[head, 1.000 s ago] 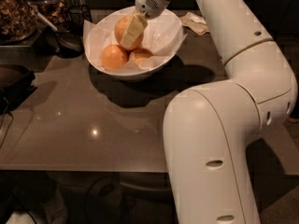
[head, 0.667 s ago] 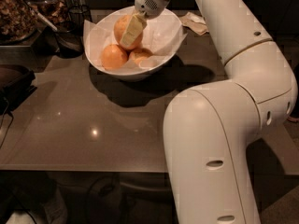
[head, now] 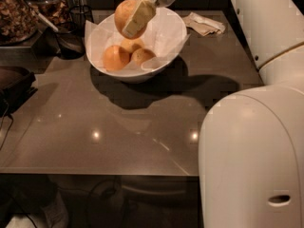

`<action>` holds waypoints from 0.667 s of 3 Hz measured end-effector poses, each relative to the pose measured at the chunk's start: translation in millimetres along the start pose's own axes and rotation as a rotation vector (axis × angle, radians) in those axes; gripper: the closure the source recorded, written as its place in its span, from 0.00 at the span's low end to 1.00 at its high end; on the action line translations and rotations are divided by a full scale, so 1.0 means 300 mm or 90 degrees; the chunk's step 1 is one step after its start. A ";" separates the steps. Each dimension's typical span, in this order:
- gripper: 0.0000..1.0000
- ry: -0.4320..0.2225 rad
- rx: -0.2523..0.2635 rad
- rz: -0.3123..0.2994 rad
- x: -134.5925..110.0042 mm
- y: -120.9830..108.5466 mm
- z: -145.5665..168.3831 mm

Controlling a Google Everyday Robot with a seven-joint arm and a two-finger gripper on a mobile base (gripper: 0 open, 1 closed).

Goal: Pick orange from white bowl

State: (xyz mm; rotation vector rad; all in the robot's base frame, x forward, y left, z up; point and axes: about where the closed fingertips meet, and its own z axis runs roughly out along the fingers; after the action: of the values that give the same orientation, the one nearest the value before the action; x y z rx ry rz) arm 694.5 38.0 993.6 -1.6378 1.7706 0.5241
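Observation:
My gripper is at the top centre, shut on the orange, a large dull tan-orange fruit. It holds the orange up over the back left part of the white bowl, clear of the fruit below. One pale finger lies across the front of the orange; the other is hidden behind it. The bowl is wide, lined with white paper, and stands on the grey table. A brighter orange and two smaller fruits lie inside it.
A crumpled napkin lies right of the bowl. A dark scoop and jars of food stand at the back left. A black object sits at the left edge. My white arm and body fill the right side.
The gripper has risen with the orange in it; the orange has come up from among the other fruit to above the bowl's rim.

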 end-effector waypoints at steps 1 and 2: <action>1.00 0.000 -0.003 0.001 0.001 0.003 0.014; 1.00 -0.011 -0.003 -0.003 -0.023 0.023 0.003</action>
State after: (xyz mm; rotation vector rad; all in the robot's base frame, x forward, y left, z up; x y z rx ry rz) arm 687.8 44.4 996.6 -1.6351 1.7542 0.5402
